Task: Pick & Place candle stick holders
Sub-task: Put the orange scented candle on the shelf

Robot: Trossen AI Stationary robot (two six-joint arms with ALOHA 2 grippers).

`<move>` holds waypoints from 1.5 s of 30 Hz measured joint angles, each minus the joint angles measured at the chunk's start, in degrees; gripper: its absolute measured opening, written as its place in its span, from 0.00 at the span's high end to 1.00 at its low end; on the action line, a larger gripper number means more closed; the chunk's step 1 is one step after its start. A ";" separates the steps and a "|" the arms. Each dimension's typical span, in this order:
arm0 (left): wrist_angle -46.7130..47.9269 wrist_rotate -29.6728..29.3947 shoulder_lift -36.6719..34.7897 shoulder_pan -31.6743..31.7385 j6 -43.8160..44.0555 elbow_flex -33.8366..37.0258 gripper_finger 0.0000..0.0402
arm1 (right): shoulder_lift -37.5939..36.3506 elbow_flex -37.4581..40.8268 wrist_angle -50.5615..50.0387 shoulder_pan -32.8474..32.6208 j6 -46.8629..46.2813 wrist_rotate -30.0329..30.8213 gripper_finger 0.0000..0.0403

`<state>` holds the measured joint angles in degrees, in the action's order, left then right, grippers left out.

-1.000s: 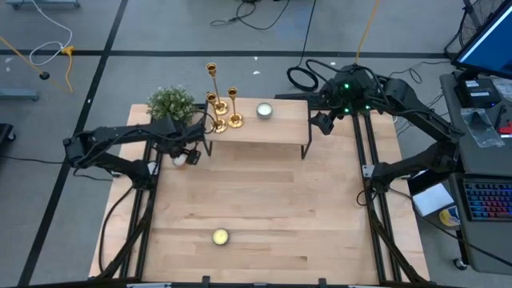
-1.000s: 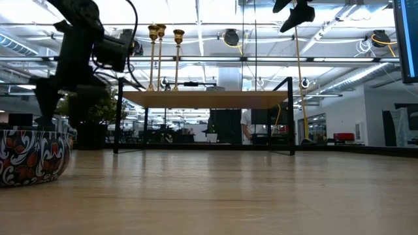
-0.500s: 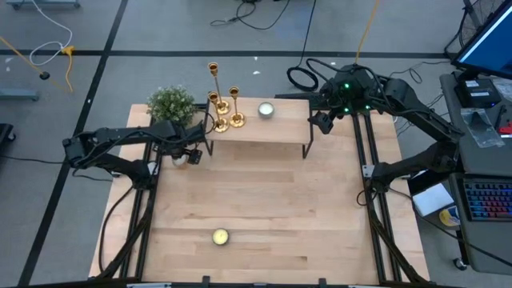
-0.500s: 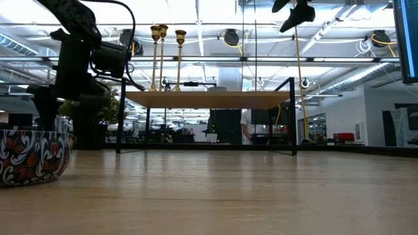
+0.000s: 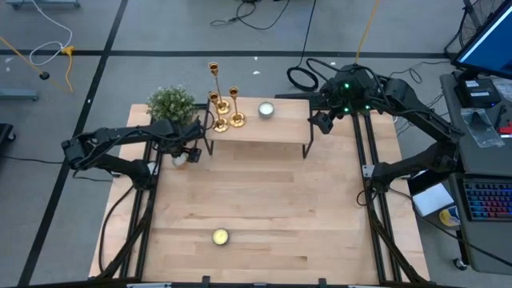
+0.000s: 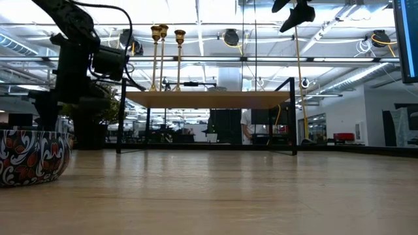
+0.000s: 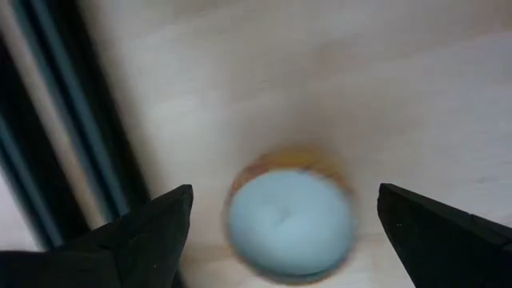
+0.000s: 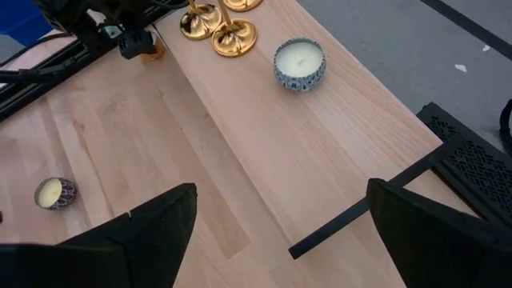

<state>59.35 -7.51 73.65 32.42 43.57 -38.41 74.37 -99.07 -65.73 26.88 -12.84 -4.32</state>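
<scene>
Three gold candle stick holders [image 5: 224, 112] stand on their round bases at the left end of a raised wooden shelf [image 5: 280, 128] at the table's far side. They also show in the low view [image 6: 160, 55], and their bases show in the right wrist view [image 8: 216, 28]. My left gripper [image 7: 284, 232] is open, pointing down just left of the shelf [image 5: 184, 154]. Its fingers stand on either side of a small white candle in a tin [image 7: 290, 224] without touching it. My right gripper [image 5: 320, 122] is open and empty above the shelf's right end.
A green plant [image 5: 170, 104] stands at the far left beside the shelf. A white candle in a tin [image 5: 264, 110] sits on the shelf. A yellow candle in a patterned tin [image 5: 220, 237] sits near the table's front edge. The middle of the table is bare wood.
My left gripper has moved down a little toward the table.
</scene>
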 joint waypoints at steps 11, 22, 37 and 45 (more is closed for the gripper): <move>-4.82 2.32 0.11 1.05 -1.26 3.28 0.03 | 0.00 0.00 2.54 0.01 0.00 0.00 0.11; -5.26 5.18 0.00 1.05 -0.84 5.86 0.03 | 0.00 0.00 2.55 0.01 -1.07 0.00 0.11; -5.53 4.72 0.04 1.05 2.65 5.84 0.28 | 0.00 0.00 2.55 -0.01 -1.07 0.00 0.11; -3.71 6.62 -0.02 0.26 5.61 5.81 0.26 | 0.00 0.00 2.55 0.01 -0.81 0.00 0.11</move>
<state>55.63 -0.89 73.62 32.69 49.18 -32.61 74.37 -99.07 -63.18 26.89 -13.65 -4.32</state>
